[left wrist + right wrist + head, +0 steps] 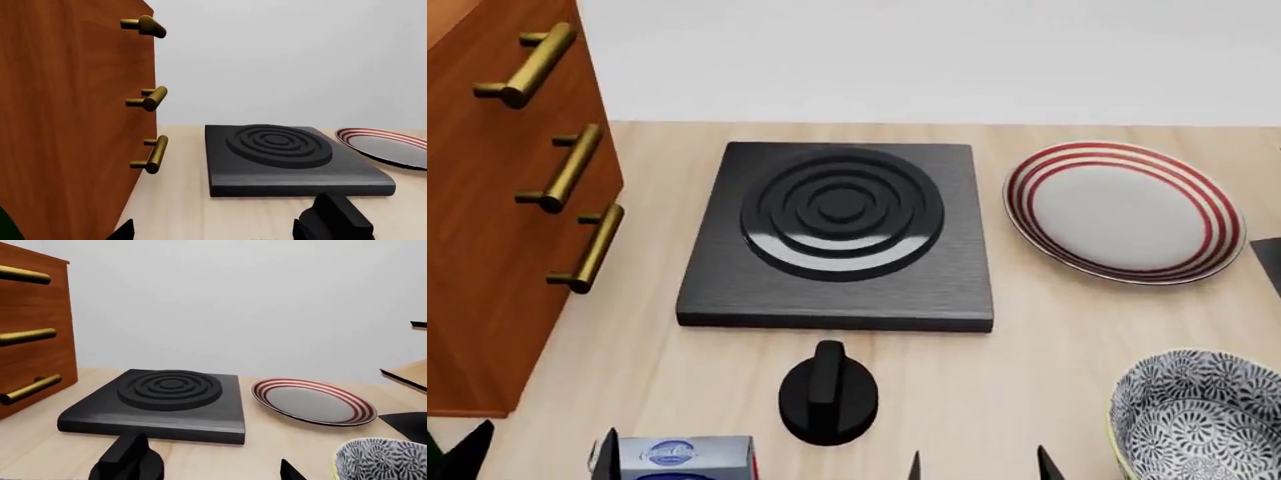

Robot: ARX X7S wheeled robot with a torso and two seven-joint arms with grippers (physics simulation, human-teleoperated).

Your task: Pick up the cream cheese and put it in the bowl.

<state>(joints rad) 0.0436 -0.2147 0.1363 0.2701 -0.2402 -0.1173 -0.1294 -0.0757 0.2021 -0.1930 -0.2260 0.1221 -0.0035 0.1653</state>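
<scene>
Room: plain pale wall; wooden cabinet [494, 200] with brass handles
Surface: light wood table [1068, 350]; black burner slab [841, 235]; striped plate [1124, 210]
Bowl [1201, 415]: beside right gripper [981, 468]
Cream cheese [674, 458]: beside left gripper [541, 450]; blue face up; long axis unclear
Grippers: only tips visible; grip undeterminable

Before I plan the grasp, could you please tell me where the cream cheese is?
In the head view, the cream cheese sits at the bottom edge, left of centre, just left of the black knob and below the stove.
</scene>
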